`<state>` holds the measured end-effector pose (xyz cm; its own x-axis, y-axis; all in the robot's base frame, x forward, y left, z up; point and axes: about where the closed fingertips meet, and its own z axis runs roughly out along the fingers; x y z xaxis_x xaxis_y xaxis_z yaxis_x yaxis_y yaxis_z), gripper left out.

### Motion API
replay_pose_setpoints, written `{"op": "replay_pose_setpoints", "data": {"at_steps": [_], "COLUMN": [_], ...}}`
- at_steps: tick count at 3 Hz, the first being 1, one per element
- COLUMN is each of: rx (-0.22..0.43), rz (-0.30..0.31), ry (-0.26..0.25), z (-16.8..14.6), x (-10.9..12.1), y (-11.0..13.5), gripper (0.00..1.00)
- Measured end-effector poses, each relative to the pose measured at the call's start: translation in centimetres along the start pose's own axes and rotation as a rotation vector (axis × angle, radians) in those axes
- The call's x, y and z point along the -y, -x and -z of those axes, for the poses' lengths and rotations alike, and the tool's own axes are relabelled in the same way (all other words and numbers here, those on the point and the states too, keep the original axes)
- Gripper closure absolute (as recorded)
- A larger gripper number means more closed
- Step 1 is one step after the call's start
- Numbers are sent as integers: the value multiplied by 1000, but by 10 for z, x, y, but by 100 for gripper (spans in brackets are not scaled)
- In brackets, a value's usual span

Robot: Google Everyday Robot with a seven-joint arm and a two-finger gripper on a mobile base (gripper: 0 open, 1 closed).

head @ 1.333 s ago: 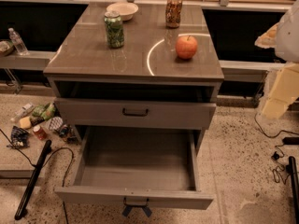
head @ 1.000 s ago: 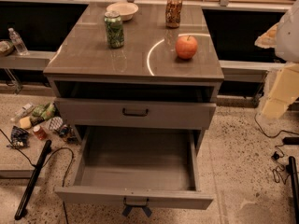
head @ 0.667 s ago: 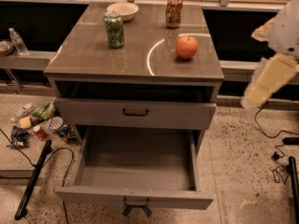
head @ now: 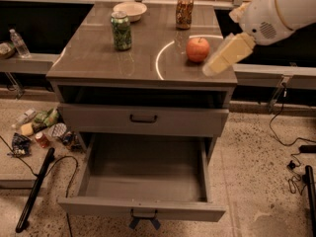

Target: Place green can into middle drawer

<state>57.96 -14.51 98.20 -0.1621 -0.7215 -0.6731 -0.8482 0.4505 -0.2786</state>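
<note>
The green can [head: 121, 30] stands upright on the back left of the grey cabinet top [head: 98, 65]. The middle drawer [head: 143, 209] is pulled wide open below, and its deep grey inside holds nothing. My gripper [head: 213, 68] is a cream-coloured piece on the white arm [head: 276, 9], which comes in from the upper right. It hangs over the top's right front corner, just right of a red apple, and is well apart from the can. It holds nothing that I can see.
A red apple [head: 197, 49], an orange-brown can [head: 184, 12] and a white bowl [head: 130, 10] share the top. A closed drawer with a black bar handle [head: 143, 118] sits above the open one. Litter [head: 39, 130] and a black pole [head: 34, 189] lie on the floor at left, and cables [head: 291, 157] at right.
My arm has swung in from the right edge, leftward over the cabinet's right front corner. The can, apple and drawers have not moved.
</note>
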Motion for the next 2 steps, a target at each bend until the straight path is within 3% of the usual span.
{"op": "replay_pose_setpoints", "data": {"at_steps": [1, 2], "rx": [119, 174], "rz": [-26, -74], "ry": [-43, -87], "z": [-43, -52], "x": [15, 26], "y": [52, 77], "gripper": [0, 0]}}
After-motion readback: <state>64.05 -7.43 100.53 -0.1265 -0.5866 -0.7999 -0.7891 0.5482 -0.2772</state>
